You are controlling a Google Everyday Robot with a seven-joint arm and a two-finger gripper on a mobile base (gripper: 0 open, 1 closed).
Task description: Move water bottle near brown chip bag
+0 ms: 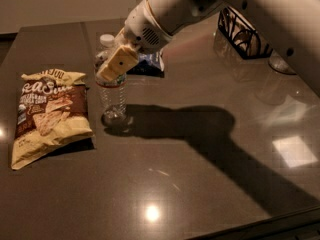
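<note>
Claw (pixel 111 69) sits over the left-centre of the dark tabletop (pixel 210 194), reaching in from the upper right on a white arm (pixel 200 4). One tan finger (pixel 117 63) lies across the front of the water bottle (pixel 112 98) at label height. The other finger is hidden behind the bottle. Claw reads as clamped on the bottle's upper part.

Water bottle: upright, white cap (pixel 107 39) showing just above the claw. Its base is at the tabletop surface; cannot tell whether it touches or hangs just clear.

Brown chip bag (pixel 47 116): lies flat on the left of the tabletop, front panel up. The bottle stands just beside its right edge, with a narrow strip of tabletop between them.

Behind the bottle, partly covered by the arm: a small blue and white bag (pixel 149 64). Far right rear: a black wire basket (pixel 245 39).

The arm's shadow (pixel 200 129) runs from the bottle's base toward the lower right. A bright light spot (pixel 152 213) shows near the front edge.
</note>
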